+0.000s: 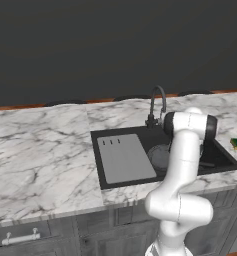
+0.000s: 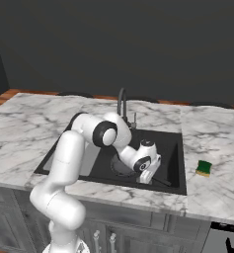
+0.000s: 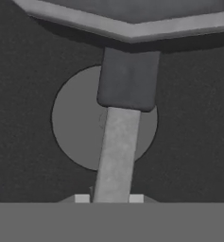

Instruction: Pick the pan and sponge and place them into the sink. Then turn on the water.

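Pan (image 3: pixel 120 142) handle runs lengthwise up the hand view, in sink (image 2: pixel 173 143).

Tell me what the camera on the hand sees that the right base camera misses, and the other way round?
The hand view alone looks straight along the pan's handle, which runs between the fingertips, over a round grey disc in the basin. The right base view alone shows the sponge on the counter, the tap and the arm. Both show the pan in the sink.
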Controlling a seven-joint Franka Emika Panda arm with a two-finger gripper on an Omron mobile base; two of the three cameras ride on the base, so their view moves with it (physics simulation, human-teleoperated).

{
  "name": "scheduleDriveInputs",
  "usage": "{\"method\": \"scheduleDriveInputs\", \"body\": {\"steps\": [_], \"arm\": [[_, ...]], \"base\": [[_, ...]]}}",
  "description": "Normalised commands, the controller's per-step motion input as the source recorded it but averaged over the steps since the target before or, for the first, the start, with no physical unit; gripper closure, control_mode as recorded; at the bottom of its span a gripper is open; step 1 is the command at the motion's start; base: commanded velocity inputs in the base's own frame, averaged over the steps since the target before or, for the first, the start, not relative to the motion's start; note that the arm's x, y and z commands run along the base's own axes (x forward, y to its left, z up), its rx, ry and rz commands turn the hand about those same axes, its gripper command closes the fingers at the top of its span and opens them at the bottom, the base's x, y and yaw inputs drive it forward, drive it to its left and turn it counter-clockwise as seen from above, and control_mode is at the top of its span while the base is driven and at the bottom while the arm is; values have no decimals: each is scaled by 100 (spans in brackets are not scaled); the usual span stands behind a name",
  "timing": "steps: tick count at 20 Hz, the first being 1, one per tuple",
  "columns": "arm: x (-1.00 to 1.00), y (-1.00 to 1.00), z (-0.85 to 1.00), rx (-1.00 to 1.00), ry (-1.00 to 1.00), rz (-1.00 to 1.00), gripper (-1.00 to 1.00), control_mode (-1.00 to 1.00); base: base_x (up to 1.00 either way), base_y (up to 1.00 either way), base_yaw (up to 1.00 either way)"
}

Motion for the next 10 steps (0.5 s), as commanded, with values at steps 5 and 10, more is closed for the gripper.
{"method": "scheduleDriveInputs", "body": {"steps": [5, 10], "arm": [[-1, -2, 4, 5, -6, 9, -100, -100], [-19, -17, 48, 12, -8, 1, -100, -100]], "base": [[0, 0, 0], [0, 0, 0]]}}
